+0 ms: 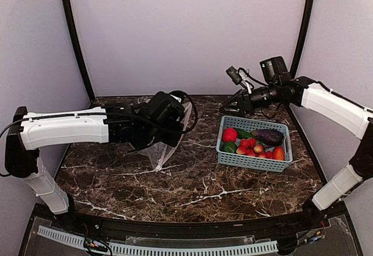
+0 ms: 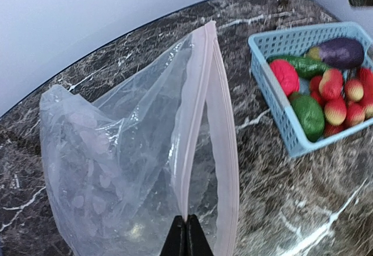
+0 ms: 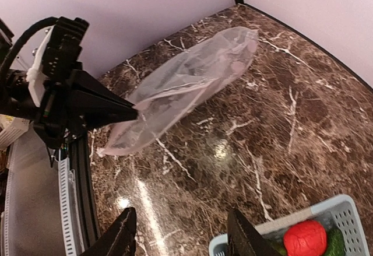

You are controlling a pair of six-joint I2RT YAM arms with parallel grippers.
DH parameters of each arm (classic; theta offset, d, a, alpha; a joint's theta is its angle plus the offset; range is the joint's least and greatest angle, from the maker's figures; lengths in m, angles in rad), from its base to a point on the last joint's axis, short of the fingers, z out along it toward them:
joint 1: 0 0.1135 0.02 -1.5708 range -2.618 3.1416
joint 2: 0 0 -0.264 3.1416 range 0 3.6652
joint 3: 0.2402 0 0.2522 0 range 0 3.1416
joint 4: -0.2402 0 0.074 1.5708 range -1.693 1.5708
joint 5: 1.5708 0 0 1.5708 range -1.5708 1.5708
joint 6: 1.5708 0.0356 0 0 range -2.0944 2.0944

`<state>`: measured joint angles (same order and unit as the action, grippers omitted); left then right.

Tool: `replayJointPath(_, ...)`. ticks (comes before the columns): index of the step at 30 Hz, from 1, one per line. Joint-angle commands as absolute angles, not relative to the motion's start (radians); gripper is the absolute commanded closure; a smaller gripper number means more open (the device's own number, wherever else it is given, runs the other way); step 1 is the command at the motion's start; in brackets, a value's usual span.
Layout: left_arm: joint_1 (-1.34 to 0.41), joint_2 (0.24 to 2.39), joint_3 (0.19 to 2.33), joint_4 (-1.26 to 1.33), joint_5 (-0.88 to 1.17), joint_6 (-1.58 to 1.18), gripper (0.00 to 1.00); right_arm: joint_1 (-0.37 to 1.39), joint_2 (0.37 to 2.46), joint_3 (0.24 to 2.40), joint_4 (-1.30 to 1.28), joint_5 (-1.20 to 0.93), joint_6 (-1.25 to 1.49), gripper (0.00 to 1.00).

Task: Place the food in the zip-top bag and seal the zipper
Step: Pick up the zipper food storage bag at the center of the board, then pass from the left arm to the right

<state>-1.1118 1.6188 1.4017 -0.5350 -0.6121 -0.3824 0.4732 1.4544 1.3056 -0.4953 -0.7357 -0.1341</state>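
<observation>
Left fingers (image 2: 186, 232) were pinched together on the zipper (image 2: 195, 122), holding the bag (image 2: 111, 168) mouth up so I could load it; my right fingers (image 1: 230, 107) hung apart, empty, above the basket (image 1: 250, 162) where the food (image 1: 250, 143) lay.

The surface (image 1: 175, 186) is patterned as dark brown marble with white veins. The zip-top bag (image 2: 116, 168) is shown as clear, crinkled plastic with faint grey dots, and its zipper (image 2: 228, 151) is coloured pinkish white. The slotted basket (image 1: 253, 161) is light blue. In it, red-pink strawberries (image 1: 250, 145), a dark purple eggplant (image 1: 268, 136), green vegetables (image 1: 229, 147) and an orange-red piece (image 1: 278, 153) are seen. The left arm (image 1: 64, 129) and right arm (image 1: 335, 107) are coloured white and black; the left tool (image 2: 186, 232) is black.
</observation>
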Motion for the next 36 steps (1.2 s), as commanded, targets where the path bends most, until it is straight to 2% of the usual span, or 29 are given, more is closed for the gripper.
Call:
replayJointPath(1, -1.055, 1.579, 1.317, -0.152, -0.541, -0.444, 0.99, 0.555, 1.554, 1.443, -0.509, -0.776, 0.036, 0.48)
replayJointPath(6, -1.038, 1.623, 1.335, 0.027, -0.521, -0.427, 0.99, 0.594, 1.668, 1.553, -0.524, -0.735, 0.104, 0.44)
replayJointPath(17, -1.038, 1.617, 1.29, 0.133, -0.464, -0.449, 0.99, 0.62, 1.847, 1.695, -0.516, -0.683, 0.16, 0.45)
replayJointPath(21, -1.038, 1.581, 1.253, 0.153, -0.449, -0.457, 0.99, 0.641, 1.896, 1.739, -0.527, -0.603, 0.189, 0.58)
replayJointPath(24, -1.039, 1.554, 1.219, 0.172, -0.462, -0.459, 0.99, 0.643, 1.938, 1.777, -0.542, -0.577, 0.217, 0.78)
replayJointPath(26, -1.039, 1.535, 1.21, 0.138, -0.507, -0.471, 0.99, 0.645, 1.955, 1.805, -0.553, -0.533, 0.222, 0.94)
replayJointPath(27, -1.039, 1.531, 1.211, 0.098, -0.558, -0.479, 0.99, 0.648, 1.954, 1.816, -0.554, -0.521, 0.217, 1.0)
replayJointPath(28, -1.039, 1.521, 1.209, 0.078, -0.585, -0.498, 0.97, 0.654, 1.95, 1.831, -0.554, -0.516, 0.211, 1.0)
replayJointPath(29, -1.038, 1.517, 1.198, 0.062, -0.638, -0.507, 0.84, 0.663, 1.944, 1.837, -0.554, -0.509, 0.206, 1.0)
replayJointPath(30, -1.038, 1.507, 1.189, 0.066, -0.656, -0.512, 0.66, 0.674, 1.937, 1.846, -0.549, -0.502, 0.204, 1.0)
replayJointPath(32, -1.038, 1.498, 1.146, 0.121, -0.658, -0.479, 0.48, 0.704, 1.929, 1.864, -0.544, -0.473, 0.209, 1.0)
replayJointPath(34, -1.038, 1.492, 1.123, 0.207, -0.621, -0.458, 0.37, 0.732, 1.929, 1.883, -0.549, -0.433, 0.225, 1.0)
replayJointPath(36, -1.037, 1.48, 1.046, 0.334, -0.583, -0.452, 0.31, 0.761, 1.931, 1.898, -0.56, -0.375, 0.244, 1.0)
